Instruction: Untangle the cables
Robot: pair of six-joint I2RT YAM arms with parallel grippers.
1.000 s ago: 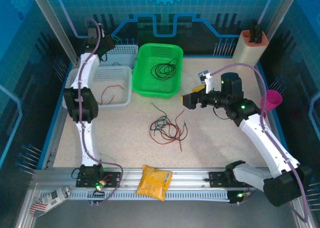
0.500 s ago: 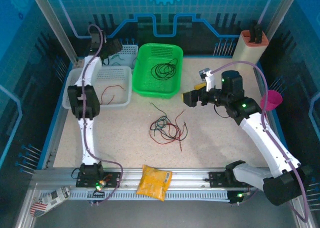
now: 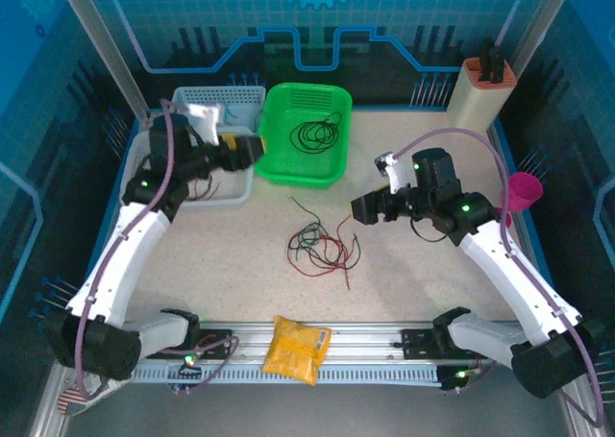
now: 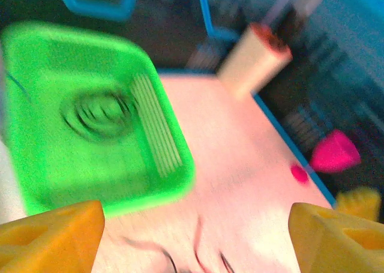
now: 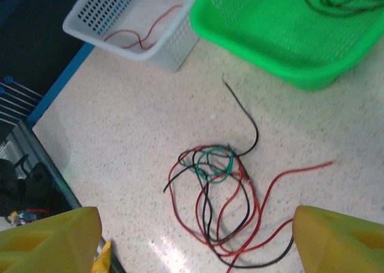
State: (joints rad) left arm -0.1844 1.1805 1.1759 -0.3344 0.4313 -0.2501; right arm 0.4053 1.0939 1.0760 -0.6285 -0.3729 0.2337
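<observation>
white arms [image 3: 130,250], black joints [image 3: 96,346], lilac hoses [image 3: 456,130], yellow fingers [image 5: 54,237].

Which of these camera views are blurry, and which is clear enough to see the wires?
Left wrist: badly smeared, with the green basket and its coiled cable reduced to soft shapes. Right wrist: mostly crisp, and the tangled cables read strand by strand. Top external: sharp and evenly lit, with no strong glare on the table.

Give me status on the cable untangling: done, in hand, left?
Done: a black cable lies coiled in the green basket, and a red wire lies in the white basket. In hand: nothing; the left gripper and right gripper are both open and empty. Left: the tangle of red, green and black cables sits knotted on the table.
</observation>
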